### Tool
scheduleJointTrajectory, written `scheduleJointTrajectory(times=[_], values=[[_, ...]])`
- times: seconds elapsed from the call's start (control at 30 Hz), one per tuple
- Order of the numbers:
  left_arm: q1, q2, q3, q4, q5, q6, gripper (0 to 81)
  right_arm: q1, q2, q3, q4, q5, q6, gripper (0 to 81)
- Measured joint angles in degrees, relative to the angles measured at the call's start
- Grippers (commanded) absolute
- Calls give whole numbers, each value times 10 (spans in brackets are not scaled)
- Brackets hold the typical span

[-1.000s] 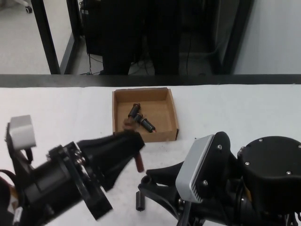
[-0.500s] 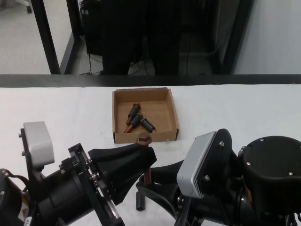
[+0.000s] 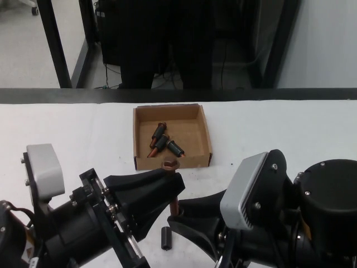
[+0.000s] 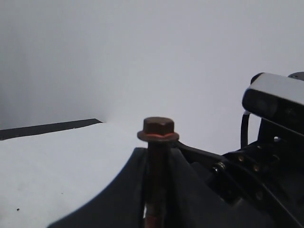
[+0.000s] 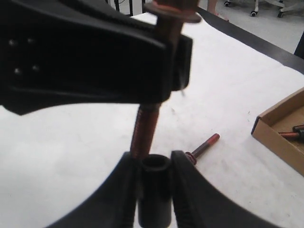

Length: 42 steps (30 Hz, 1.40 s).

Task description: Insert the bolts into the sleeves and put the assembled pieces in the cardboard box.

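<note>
My left gripper (image 4: 154, 199) is shut on a rusty bolt (image 4: 157, 142), held upright with its hex head above the fingers (image 3: 156, 190). In the right wrist view my right gripper (image 5: 154, 164) is shut on a black sleeve (image 5: 154, 192) standing open end up. The bolt (image 5: 145, 128) hangs with its lower end just behind and above the sleeve's mouth. In the high view the bolt (image 3: 170, 165) stands near the bench's front, with the sleeve (image 3: 165, 237) a little nearer the camera. The cardboard box (image 3: 207, 131) sits mid-bench with several assembled pieces (image 3: 162, 142) inside.
One loose bolt (image 5: 204, 146) lies on the white bench between the grippers and the box corner (image 5: 280, 126). A black bar runs along the bench's far edge (image 3: 178, 95). Both arm bodies crowd the near side of the bench.
My left gripper has swung the bolt from near the box's front wall toward the right gripper and stood it upright. The right arm has shifted slightly, with the sleeve still in its gripper.
</note>
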Motion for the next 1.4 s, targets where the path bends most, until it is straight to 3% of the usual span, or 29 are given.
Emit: scheduleJointTrajectory(times=[1.4], values=[[0, 0, 0, -39, -16, -43, 8, 12, -4, 1, -45, -10, 76, 2]])
